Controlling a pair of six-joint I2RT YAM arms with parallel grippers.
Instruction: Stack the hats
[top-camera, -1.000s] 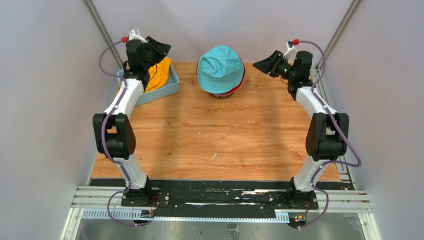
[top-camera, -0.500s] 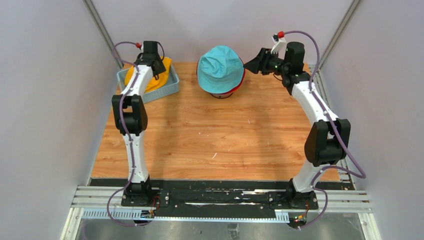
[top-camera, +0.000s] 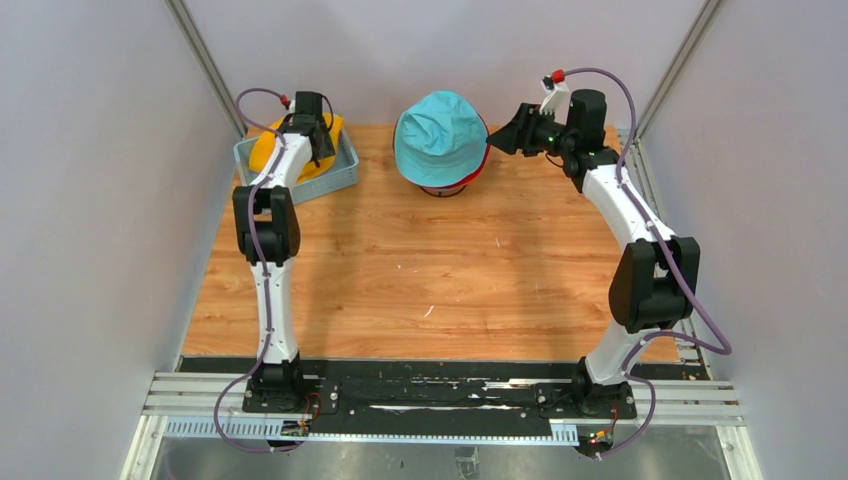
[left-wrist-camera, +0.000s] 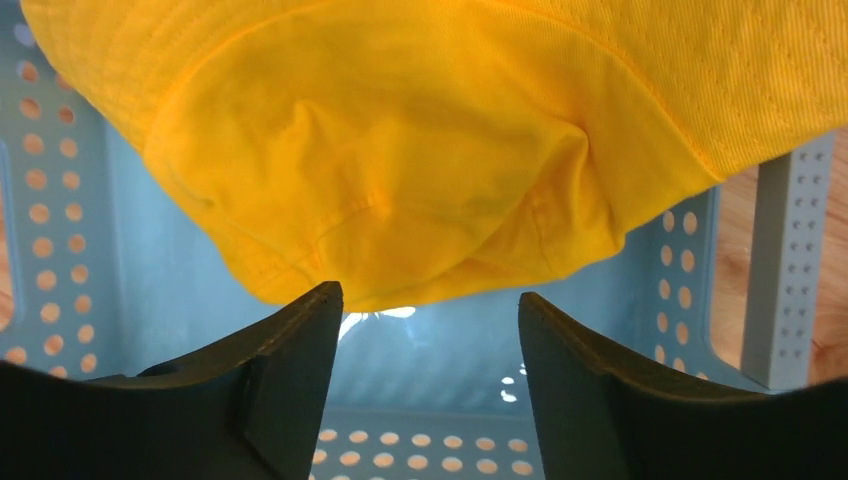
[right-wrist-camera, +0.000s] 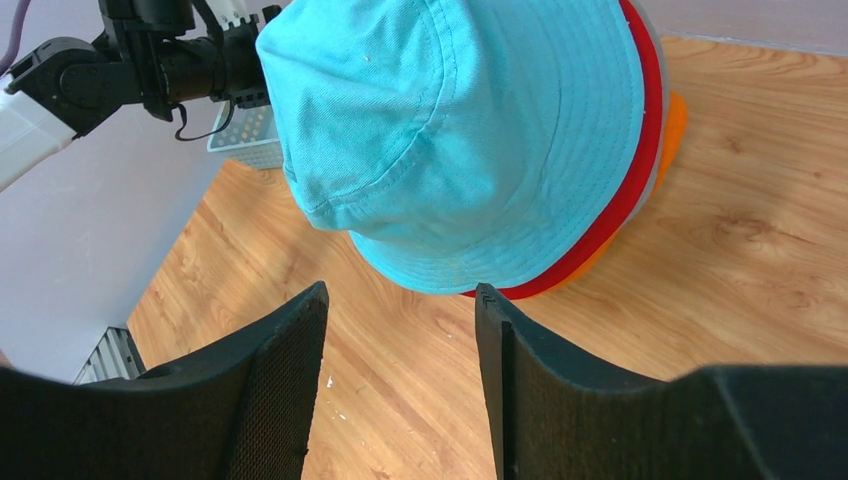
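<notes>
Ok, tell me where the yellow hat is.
Top view: the yellow hat lies in the light blue basket at the far left corner of the table, with the open left gripper at its edge.

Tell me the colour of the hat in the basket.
The hat is yellow, clearest in the left wrist view.

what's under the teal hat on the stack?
Red hat brim directly below the teal hat, with an orange brim lower down. Their crowns, and whatever supports the stack, are covered.
</notes>
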